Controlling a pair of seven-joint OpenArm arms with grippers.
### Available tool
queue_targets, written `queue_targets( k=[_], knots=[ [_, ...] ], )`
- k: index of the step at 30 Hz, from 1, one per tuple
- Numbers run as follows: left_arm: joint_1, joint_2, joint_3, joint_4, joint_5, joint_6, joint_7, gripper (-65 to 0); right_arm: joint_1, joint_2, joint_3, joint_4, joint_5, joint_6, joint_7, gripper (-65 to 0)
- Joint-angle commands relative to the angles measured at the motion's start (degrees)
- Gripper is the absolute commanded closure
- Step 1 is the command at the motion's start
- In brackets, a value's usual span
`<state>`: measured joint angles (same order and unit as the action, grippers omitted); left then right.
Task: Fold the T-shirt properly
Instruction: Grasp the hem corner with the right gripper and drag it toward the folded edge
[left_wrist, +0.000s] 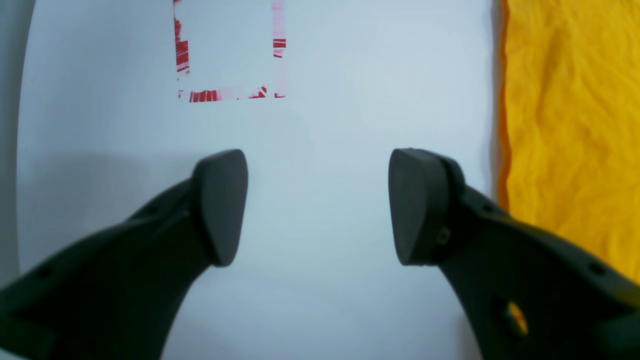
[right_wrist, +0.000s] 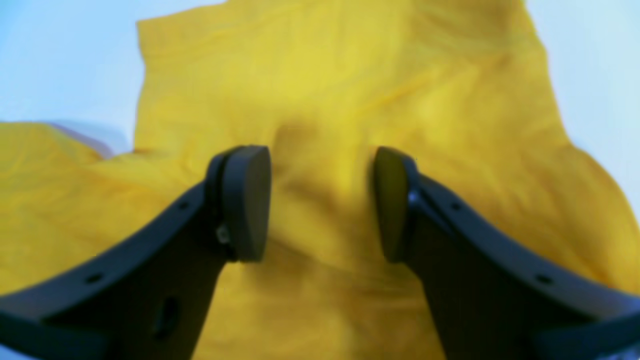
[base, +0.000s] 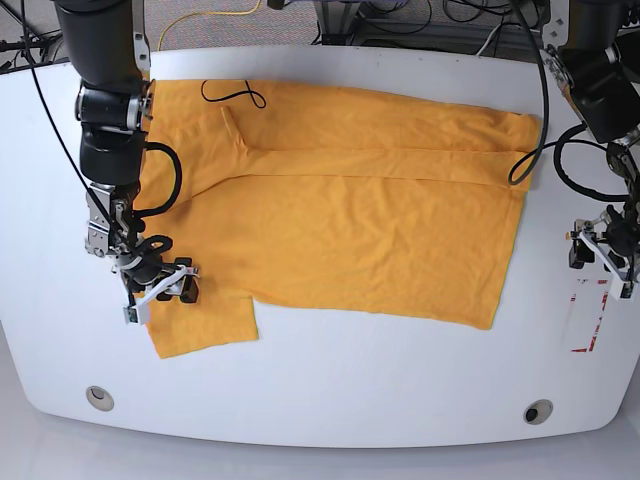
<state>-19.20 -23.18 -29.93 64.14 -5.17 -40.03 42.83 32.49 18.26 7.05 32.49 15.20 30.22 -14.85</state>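
Note:
The orange-yellow T-shirt (base: 360, 220) lies spread across the white table (base: 350, 380), with its black squiggle mark (base: 232, 93) at the back left and a sleeve (base: 205, 325) sticking out at the front left. My right gripper (base: 160, 290) hangs open at that sleeve's edge. In its wrist view the right gripper (right_wrist: 322, 200) has its jaws apart just above wrinkled T-shirt (right_wrist: 340, 75) cloth, pinching nothing. My left gripper (base: 603, 248) stands open over bare table, beyond the shirt's right hem. In the left wrist view, the left gripper (left_wrist: 317, 205) is empty, and the T-shirt (left_wrist: 565, 125) edge runs along the right.
A worn red tape rectangle (left_wrist: 202, 95) marks the table ahead of the left gripper, and the same red tape (base: 585, 315) shows near the table's right edge. Two round holes (base: 99, 397) (base: 537, 411) sit near the front edge. Cables hang behind the table.

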Motion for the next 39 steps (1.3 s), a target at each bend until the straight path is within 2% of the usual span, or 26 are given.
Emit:
queue_targets(
  k=[1, 16, 24, 28, 30, 39],
  knots=[
    [-1.4, -0.8, -0.1, 0.9, -1.1, 0.0, -0.9, -41.1, 2.3, 0.9, 0.2, 0.6, 0.6, 1.2, 1.2, -32.2],
    [-0.6, 0.0, -0.1, 1.8, -0.3, 0.0, -0.7, -41.0, 2.0, 0.0, -0.8, 2.4, 0.9, 2.2, 1.5, -32.0],
    [-0.8, -0.2, 0.5, 2.2, -0.4, 0.0, -1.0, -40.9, 1.2, -1.6, -1.0, 4.1, -0.1, 1.7, 2.1, -31.9],
    [-0.7, -0.1, 1.0, 2.9, -0.3, 0.0, -1.2, -41.1, -0.8, -2.5, -0.8, 8.7, 0.2, 1.9, 1.3, -32.0],
    [-0.7, -0.1, 1.3, 3.3, -0.2, 0.0, -0.9, -41.1, -3.7, -2.7, -0.5, 14.8, -0.1, 1.2, -0.1, -32.1],
    [-0.9, 0.1, 1.0, 3.4, -0.4, 0.0, -0.9, -41.1, -8.9, -1.1, -0.6, 29.4, -0.5, 0.4, -7.3, -32.2]
  ],
)
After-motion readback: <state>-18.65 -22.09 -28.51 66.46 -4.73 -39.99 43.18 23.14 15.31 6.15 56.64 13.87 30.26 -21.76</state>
